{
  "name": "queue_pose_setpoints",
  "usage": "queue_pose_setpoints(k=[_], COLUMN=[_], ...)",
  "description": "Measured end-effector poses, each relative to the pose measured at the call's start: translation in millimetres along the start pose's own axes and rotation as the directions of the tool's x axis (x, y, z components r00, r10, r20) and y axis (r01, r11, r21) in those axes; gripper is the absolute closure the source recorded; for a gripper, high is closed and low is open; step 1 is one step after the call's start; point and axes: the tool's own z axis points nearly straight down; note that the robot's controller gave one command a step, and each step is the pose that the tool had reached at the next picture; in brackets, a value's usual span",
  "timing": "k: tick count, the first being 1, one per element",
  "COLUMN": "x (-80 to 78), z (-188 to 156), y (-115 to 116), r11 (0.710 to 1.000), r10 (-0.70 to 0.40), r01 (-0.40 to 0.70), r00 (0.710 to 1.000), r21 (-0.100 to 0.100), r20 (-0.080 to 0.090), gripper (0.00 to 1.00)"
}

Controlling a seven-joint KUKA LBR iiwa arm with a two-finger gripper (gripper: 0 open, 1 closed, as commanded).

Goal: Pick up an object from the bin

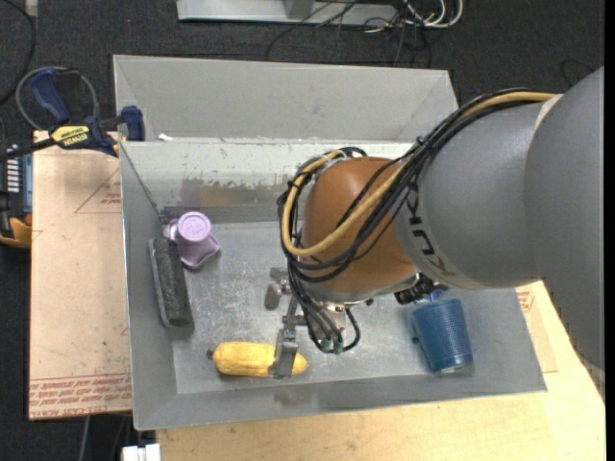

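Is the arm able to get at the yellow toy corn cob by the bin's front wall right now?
Probably yes. The gripper is down at the corn cob's right end, and nothing lies on or against it. The front wall is close, which may cramp the grasp.

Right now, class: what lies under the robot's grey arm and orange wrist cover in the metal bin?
A blue ribbed plastic cup sticks out below the arm; its upper end and anything else beneath are covered.
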Motion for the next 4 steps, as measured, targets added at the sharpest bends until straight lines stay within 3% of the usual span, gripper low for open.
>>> queue_pose_setpoints(k=[1,2,3,4], x=[7.0,2.9,4.6,4.6], z=[55.3,84.1,85.4,85.4], y=[31.5,27.3,20.5,20.5], r11=[0.994,1.000,0.997,0.997], r10=[-0.109,-0.002,-0.080,-0.080], r01=[0.109,0.002,0.080,0.080], r00=[0.994,1.000,0.997,0.997], r21=[0.001,-0.004,-0.001,-0.001], r20=[-0.009,0.013,-0.005,-0.005], gripper=[0.00,0.00,1.00,1.00])
